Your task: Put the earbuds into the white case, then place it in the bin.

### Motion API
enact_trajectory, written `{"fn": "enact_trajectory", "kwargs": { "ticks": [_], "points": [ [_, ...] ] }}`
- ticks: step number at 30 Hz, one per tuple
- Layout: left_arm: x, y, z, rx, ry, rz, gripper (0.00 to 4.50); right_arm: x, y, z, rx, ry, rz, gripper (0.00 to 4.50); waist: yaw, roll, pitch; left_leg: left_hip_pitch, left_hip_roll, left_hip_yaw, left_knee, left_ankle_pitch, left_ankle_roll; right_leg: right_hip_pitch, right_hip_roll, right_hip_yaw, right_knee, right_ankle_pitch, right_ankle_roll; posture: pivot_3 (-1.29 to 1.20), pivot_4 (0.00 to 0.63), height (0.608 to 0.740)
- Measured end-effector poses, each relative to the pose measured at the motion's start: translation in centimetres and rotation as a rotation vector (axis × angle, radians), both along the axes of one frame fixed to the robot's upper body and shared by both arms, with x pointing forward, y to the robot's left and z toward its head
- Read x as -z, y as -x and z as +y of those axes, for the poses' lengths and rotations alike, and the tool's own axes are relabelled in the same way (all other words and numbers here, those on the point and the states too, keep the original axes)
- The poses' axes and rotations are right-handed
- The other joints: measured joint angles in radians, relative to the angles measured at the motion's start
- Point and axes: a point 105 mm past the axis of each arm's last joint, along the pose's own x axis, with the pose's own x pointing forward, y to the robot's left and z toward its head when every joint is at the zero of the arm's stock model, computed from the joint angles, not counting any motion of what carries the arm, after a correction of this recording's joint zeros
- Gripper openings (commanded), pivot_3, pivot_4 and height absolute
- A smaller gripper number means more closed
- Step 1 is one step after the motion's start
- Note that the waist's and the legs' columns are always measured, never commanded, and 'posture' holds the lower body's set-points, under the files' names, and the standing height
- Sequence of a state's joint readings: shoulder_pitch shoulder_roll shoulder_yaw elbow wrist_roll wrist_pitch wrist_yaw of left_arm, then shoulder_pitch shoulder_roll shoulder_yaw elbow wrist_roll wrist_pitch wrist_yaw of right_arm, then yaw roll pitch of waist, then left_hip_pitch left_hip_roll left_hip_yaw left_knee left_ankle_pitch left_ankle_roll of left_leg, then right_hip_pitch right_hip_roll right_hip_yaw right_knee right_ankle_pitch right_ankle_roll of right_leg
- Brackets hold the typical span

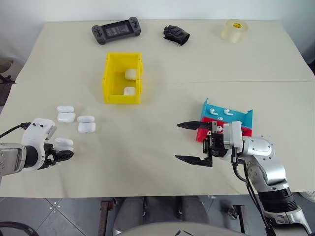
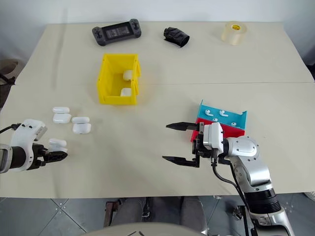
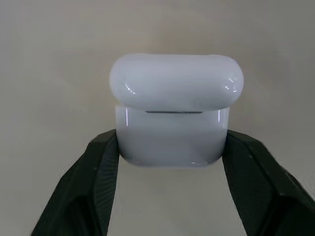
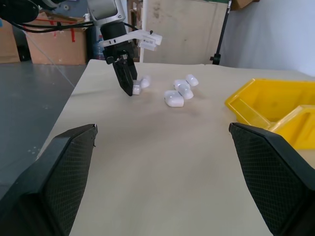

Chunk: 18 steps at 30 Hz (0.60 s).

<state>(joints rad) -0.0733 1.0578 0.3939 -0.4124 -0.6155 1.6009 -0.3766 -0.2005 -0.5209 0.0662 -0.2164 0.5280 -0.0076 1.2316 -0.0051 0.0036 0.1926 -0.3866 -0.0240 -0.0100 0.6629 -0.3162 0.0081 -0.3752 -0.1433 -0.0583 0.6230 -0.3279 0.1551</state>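
A cream table (image 1: 162,147) holds everything. Near its left front edge, the left gripper (image 1: 63,153) pinches a white case (image 3: 172,113), one black finger (image 3: 93,167) pressed on each side of the lower half. The lid sits slightly raised, a dark seam showing under it. Gripping the body rather than the lid likely leaves the lid free to open, so earbuds can go in.

Just beyond that gripper, two more cases (image 1: 76,119) lie in a loose cluster on the table, waiting their turn.

Farther back stands the yellow bin (image 1: 123,77), open on top, with two cases already resting inside. It is well apart from the held case.

On the right, the right gripper (image 1: 193,142) hovers level above the table, its fingers spread wide and holding nothing. It points across towards the left arm, probably ready to help with the case. Just behind it, a teal tray (image 1: 243,118) rests tilted on a red tray (image 1: 202,134). Several tiny earbuds (image 1: 219,111) lie on the teal one, close to the right gripper's reach.

A black game controller (image 1: 116,30), a black object (image 1: 176,35) and a tape roll (image 1: 234,30) sit along the far edge, out of the way.
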Motion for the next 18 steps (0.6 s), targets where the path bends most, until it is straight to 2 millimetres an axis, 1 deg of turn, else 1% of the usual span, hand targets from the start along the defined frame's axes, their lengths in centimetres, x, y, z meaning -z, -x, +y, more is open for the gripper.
{"fn": "enact_trajectory", "kwargs": {
  "ticks": [4,7,9,10,11,13,14,16,18],
  "points": [
    [0.2,0.6,0.2,0.007,0.011,-0.004,2.77,0.0,0.0,0.0,0.006,-0.003,-0.004,4.50,-0.002,0.000,0.000,0.000,0.002,0.002,0.000,0.000,0.000,-0.001,0.001,0.001,0.000,0.000,0.000,0.00,0.150,0.740],
    [0.2,0.6,0.0,0.040,0.058,-0.074,2.77,0.2,0.0,-0.3,0.018,0.000,0.005,4.50,0.002,0.000,0.000,0.000,0.002,0.003,0.000,0.000,0.000,-0.001,0.001,0.002,-0.001,0.000,0.000,0.00,0.150,0.740],
    [0.2,0.5,-0.4,0.104,0.088,-0.129,2.77,0.2,-0.1,-0.5,0.024,0.010,0.000,4.50,0.003,0.000,0.000,0.000,0.002,0.003,0.000,0.000,0.000,-0.001,0.001,0.003,-0.002,0.000,0.000,0.00,0.150,0.740],
    [0.1,0.3,-1.2,0.185,0.135,-0.199,2.77,0.1,-0.2,-0.8,0.035,0.017,-0.004,4.50,0.005,0.000,0.000,0.000,0.001,0.004,0.000,0.000,0.000,-0.001,-0.001,0.002,-0.003,0.000,0.000,0.00,0.150,0.740],
    [-0.3,0.1,-2.6,0.306,0.195,-0.288,2.77,-0.1,-0.4,-1.3,0.056,0.025,-0.009,4.50,0.008,0.000,0.000,0.000,0.000,0.004,0.000,-0.001,0.000,-0.001,-0.002,0.002,-0.006,0.000,-0.001,0.00,0.150,0.740],
    [-2.1,0.1,-6.0,0.567,0.307,-0.528,2.77,-0.4,-0.8,-2.4,0.097,0.050,-0.021,4.50,0.015,0.000,0.000,-0.001,0.000,0.005,0.001,-0.001,0.001,0.001,-0.003,-0.001,-0.011,0.000,-0.001,0.00,0.150,0.740],
    [-3.5,0.3,-7.8,0.704,0.342,-0.670,2.77,-0.7,-1.0,-3.1,0.128,0.059,-0.029,4.50,0.019,-0.001,0.000,-0.002,0.001,0.006,0.001,-0.001,0.001,0.001,-0.003,-0.003,-0.013,0.000,-0.001,0.00,0.150,0.740],
    [-4.7,0.4,-9.2,0.833,0.339,-0.783,2.77,-1.0,-1.1,-4.1,0.169,0.068,-0.035,4.50,0.023,-0.002,-0.001,-0.001,0.002,0.006,0.001,-0.001,0.001,0.002,-0.002,-0.004,-0.012,0.000,-0.001,0.00,0.150,0.740],
    [-5.0,0.2,-10.8,0.959,0.375,-0.822,2.77,-0.7,-0.8,-5.6,0.225,0.092,-0.019,4.50,0.031,0.000,-0.001,-0.001,0.001,0.006,0.001,-0.001,0.002,0.002,-0.002,-0.005,-0.010,0.000,-0.001,0.00,0.150,0.740]
  ]
}}
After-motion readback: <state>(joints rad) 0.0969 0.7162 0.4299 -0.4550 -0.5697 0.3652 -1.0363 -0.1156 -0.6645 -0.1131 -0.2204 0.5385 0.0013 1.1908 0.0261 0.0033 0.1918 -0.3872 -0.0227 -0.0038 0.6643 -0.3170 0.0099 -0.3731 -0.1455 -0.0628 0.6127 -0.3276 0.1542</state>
